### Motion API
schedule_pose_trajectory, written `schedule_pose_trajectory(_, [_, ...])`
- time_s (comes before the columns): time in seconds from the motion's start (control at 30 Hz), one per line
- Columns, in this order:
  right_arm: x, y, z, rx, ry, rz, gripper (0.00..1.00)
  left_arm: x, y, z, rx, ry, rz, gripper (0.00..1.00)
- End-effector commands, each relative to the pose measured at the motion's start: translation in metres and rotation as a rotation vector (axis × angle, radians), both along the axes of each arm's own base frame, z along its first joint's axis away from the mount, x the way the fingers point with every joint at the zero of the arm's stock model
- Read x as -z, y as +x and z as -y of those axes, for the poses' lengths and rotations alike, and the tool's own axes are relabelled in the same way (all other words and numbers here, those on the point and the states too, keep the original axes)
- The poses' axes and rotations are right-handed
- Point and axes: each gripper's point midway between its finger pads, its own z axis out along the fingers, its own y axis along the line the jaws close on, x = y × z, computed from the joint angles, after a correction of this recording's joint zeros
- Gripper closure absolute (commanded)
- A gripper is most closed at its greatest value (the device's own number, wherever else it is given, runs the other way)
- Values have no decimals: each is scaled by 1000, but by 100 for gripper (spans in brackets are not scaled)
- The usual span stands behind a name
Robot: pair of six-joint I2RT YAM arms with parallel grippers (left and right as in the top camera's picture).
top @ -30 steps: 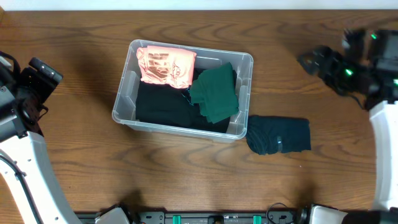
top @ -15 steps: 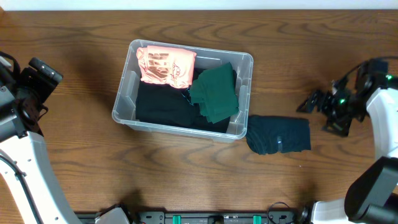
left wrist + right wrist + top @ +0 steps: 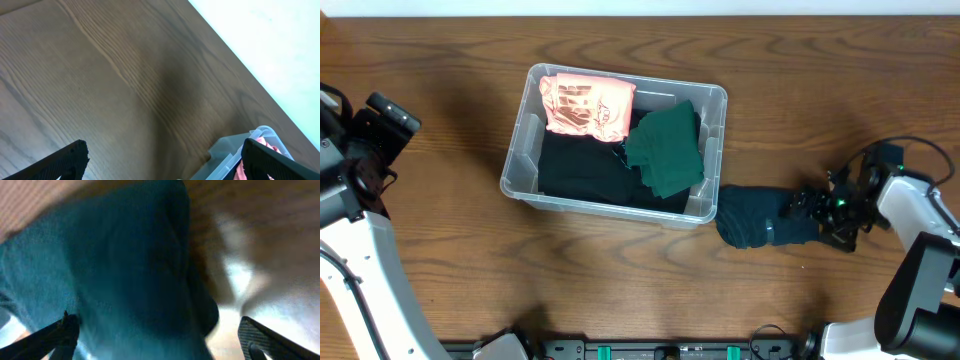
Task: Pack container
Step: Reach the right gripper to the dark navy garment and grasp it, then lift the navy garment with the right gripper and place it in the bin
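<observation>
The right gripper (image 3: 802,206) has dropped from the right edge to the teal cloth (image 3: 755,218), lower right, jaws wide astride it; the left gripper (image 3: 165,160) is unmoved, equally wide.

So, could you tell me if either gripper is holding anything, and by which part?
Nothing is held. The right gripper is open, fingers spread around the right end of the folded teal garment; the left gripper is open and empty.

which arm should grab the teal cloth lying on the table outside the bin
Right. Its hand sits at the right edge of the teal cloth, open, with the cloth filling its wrist view. The left hand is far off, on the other side of the bin.
</observation>
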Motion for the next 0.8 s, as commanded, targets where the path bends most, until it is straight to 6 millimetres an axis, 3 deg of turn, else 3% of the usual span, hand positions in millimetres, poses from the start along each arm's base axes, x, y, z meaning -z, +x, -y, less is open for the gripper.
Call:
schedule_pose_trajectory(0.0, [6, -3, -22, -32, 94, 31, 7, 2, -1, -2, -10, 0, -6, 2])
schedule_pose_trajectory(0.13, [9, -4, -30, -38, 128, 47, 30, 2, -1, -2, -10, 0, -6, 2])
schedule_pose_trajectory(0.27, [6, 3, -32, -41, 144, 80, 74, 2, -1, -2, -10, 0, -6, 2])
schedule_pose_trajectory(0.33, [-3, 12, -39, -39, 201, 120, 86, 2, -1, -2, -10, 0, -6, 2])
schedule_pose_trajectory(0.4, [-19, 24, -47, -41, 268, 178, 91, 2, -1, -2, -10, 0, -6, 2])
schedule_pose_trajectory(0.5, [-63, 48, -61, -60, 396, 316, 98, 2, -1, -2, -10, 0, -6, 2])
schedule_pose_trajectory(0.63, [-148, 78, -71, -63, 517, 518, 99, 2, -1, -2, -10, 0, -6, 2])
schedule_pose_trajectory(0.77, [-238, 93, -75, -154, 453, 776, 99, 2, -1, -2, -10, 0, -6, 2])
